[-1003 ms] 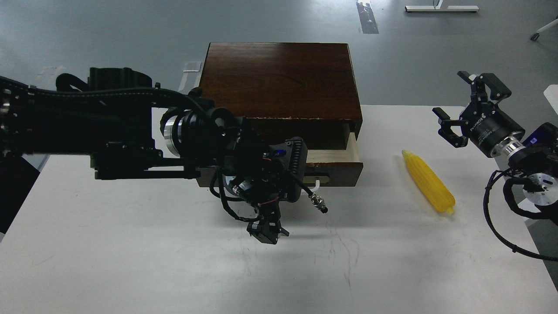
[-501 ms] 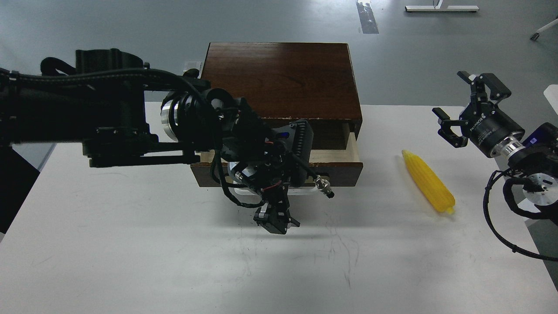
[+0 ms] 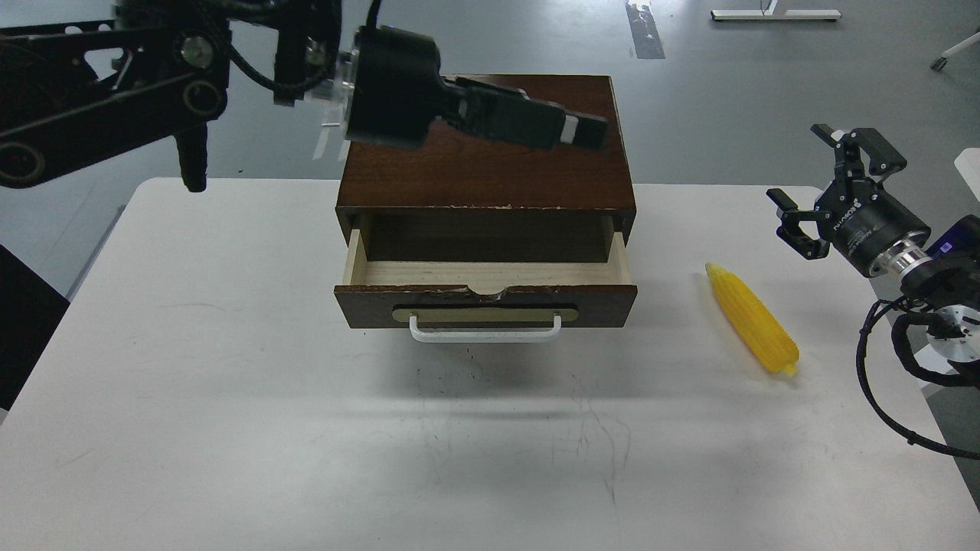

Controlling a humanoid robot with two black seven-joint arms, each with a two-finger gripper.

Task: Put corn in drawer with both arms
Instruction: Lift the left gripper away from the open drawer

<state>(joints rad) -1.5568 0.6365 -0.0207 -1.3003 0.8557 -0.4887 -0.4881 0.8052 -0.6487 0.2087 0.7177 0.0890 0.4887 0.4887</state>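
Observation:
The yellow corn (image 3: 752, 320) lies on the white table to the right of the box, pointed end away from me. The drawer (image 3: 490, 273) of the dark brown box (image 3: 498, 172) stands pulled partly open, its pale wood inside empty, with the white bar handle (image 3: 485, 331) in front. My left gripper (image 3: 586, 132) is raised above the box top and points right; its fingers overlap from the side. My right gripper (image 3: 811, 180) is open and empty, above the table's right edge, behind and to the right of the corn.
The white table (image 3: 230, 383) spreads in front of and to the left of the box. My left arm's black links and cables (image 3: 115, 84) hang over the far left. Loose cables of my right arm (image 3: 896, 367) lie at the table's right edge.
My left arm has lifted from in front of the drawer handle to high above the box. The drawer stays partly open. My right gripper has shifted slightly right.

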